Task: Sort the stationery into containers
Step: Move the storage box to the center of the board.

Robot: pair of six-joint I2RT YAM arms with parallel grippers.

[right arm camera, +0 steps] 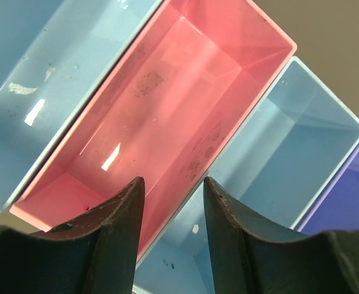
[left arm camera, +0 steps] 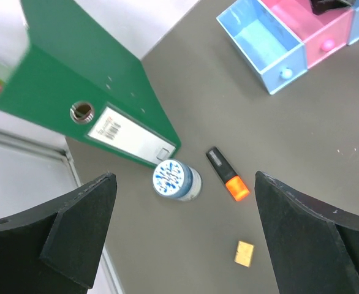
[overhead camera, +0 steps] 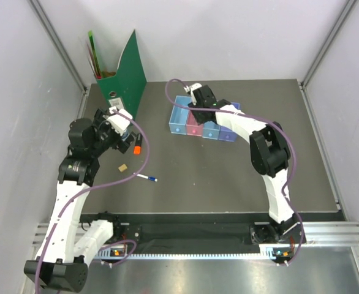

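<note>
Four small trays stand in a row on the dark surface (overhead camera: 228, 184): blue tray (overhead camera: 178, 119), pink tray (overhead camera: 194, 128), light blue tray (overhead camera: 211, 131) and purple tray (overhead camera: 230, 133). The right pincer (right arm camera: 173, 184) hangs over the pink tray, its fingers partly apart with nothing between them. The left pincer (left arm camera: 184, 179) is spread wide above an orange-and-black highlighter (left arm camera: 227, 174), a round blue-patterned disc (left arm camera: 175, 179) just beside the green binder (left arm camera: 87, 92), and a small tan piece (left arm camera: 244, 253). A white pen with blue cap (overhead camera: 146, 177) lies apart, nearer the arm bases.
</note>
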